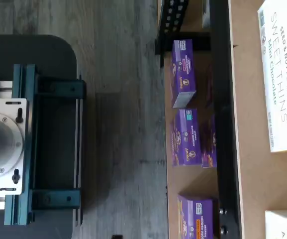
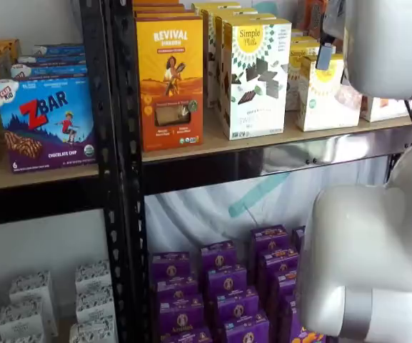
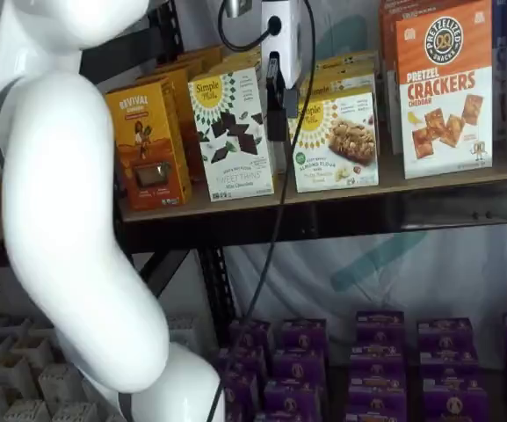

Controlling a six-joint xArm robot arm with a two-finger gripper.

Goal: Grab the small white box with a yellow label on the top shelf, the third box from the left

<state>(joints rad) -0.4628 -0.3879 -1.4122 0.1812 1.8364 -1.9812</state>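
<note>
The small white box (image 3: 336, 141) is a short cream carton with a yellow sunburst label. It stands on the top shelf (image 3: 341, 204), right of a taller white carton with chocolate shapes (image 3: 231, 132). In a shelf view the white arm partly hides it (image 2: 325, 94). My gripper (image 3: 276, 112) hangs from the view's upper edge in front of the gap between these two cartons. Its black fingers show side-on, with no gap to read and nothing in them. The wrist view shows the tall carton's side (image 1: 282, 74) and a white box corner (image 1: 284, 225) on the tan board (image 1: 252, 149).
An orange Revival box (image 3: 148, 145) stands left of the tall carton and a pretzel crackers box (image 3: 442, 88) right of the small box. Purple boxes (image 3: 372, 369) fill the lower shelf. Black uprights (image 2: 120, 143) divide the bays. The arm's white body (image 3: 60, 193) stands before the shelves.
</note>
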